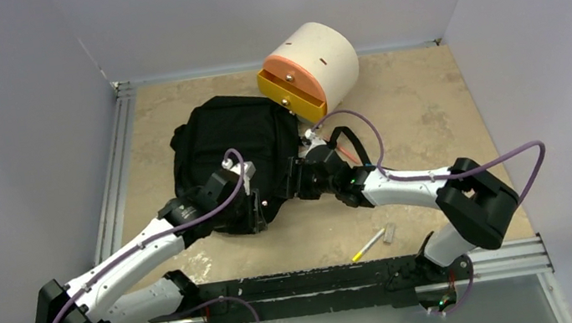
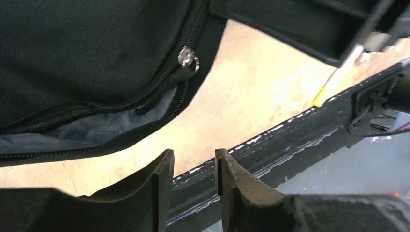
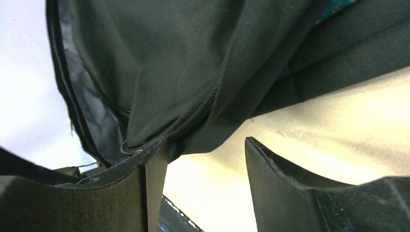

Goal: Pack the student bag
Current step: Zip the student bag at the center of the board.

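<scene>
The student bag (image 1: 229, 140) is a soft black backpack lying in the middle of the table, its strap (image 1: 350, 142) trailing to the right. My left gripper (image 1: 256, 206) hovers at the bag's near edge. In the left wrist view the left gripper (image 2: 193, 159) stands open and empty, just below the unzipped mouth with its grey lining (image 2: 92, 131) and metal zip pull (image 2: 188, 59). My right gripper (image 1: 296, 179) is at the bag's right near corner. The right gripper (image 3: 203, 145) is open, with one fingertip (image 3: 155, 146) touching the bag's zip seam (image 3: 193, 118).
A cream cylindrical drawer box (image 1: 315, 64) with an orange-yellow front drawer pulled out stands behind the bag. A white pen with a yellow tip (image 1: 369, 244) and a small grey piece (image 1: 390, 232) lie near the front rail (image 1: 324, 278). The pen (image 2: 338, 77) also shows in the left wrist view.
</scene>
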`<state>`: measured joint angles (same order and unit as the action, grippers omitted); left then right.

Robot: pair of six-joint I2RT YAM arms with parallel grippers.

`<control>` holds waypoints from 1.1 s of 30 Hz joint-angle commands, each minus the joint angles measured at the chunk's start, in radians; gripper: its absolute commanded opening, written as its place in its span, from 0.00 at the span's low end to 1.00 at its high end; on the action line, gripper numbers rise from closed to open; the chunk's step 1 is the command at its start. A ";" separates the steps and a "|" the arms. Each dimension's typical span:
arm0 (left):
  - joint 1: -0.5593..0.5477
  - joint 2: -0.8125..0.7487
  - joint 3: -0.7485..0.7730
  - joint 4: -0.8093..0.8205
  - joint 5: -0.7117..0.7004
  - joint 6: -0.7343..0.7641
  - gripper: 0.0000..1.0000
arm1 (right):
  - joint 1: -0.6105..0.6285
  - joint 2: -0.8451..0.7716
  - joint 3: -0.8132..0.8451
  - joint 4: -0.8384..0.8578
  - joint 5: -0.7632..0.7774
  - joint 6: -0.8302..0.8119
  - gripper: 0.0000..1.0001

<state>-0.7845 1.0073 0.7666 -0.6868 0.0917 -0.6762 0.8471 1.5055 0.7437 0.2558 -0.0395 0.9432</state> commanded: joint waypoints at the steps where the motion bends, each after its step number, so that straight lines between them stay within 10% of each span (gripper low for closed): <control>1: -0.025 -0.002 -0.036 0.003 -0.072 -0.114 0.35 | 0.003 -0.025 -0.004 0.078 -0.015 0.016 0.61; 18: -0.023 0.086 0.181 0.004 -0.212 -0.019 0.36 | 0.004 -0.038 -0.011 0.076 -0.024 0.009 0.62; 33: -0.022 0.111 0.049 0.002 -0.153 -0.057 0.38 | 0.003 -0.030 -0.010 0.072 -0.025 -0.001 0.62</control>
<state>-0.8066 1.1488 0.8600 -0.6964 -0.0975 -0.7063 0.8471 1.4960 0.7280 0.2977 -0.0486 0.9489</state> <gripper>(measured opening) 0.378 0.616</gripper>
